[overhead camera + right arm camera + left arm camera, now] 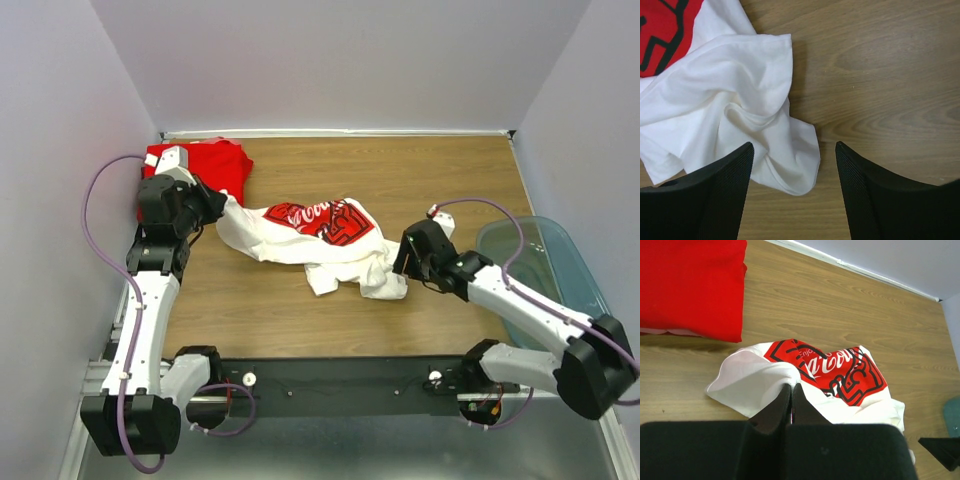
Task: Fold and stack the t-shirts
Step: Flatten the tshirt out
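Note:
The red t-shirt [205, 165] lies folded at the back left corner; it also shows in the left wrist view [690, 285]. The white t-shirt [320, 240] with the red Coca-Cola print lies crumpled mid-table, print up [830, 370]. My left gripper [222, 203] is shut on its left edge, white cloth pinched between the fingertips [791, 386]. My right gripper [403, 262] is open just above the shirt's right end; a white cloth corner [795, 170] lies between its fingers [735, 165], not gripped.
A translucent blue-tinted plastic tub [550, 265] stands at the right edge, beside my right arm. Purple walls close the table at the back and sides. Bare wood [880, 75] lies to the right of the white shirt.

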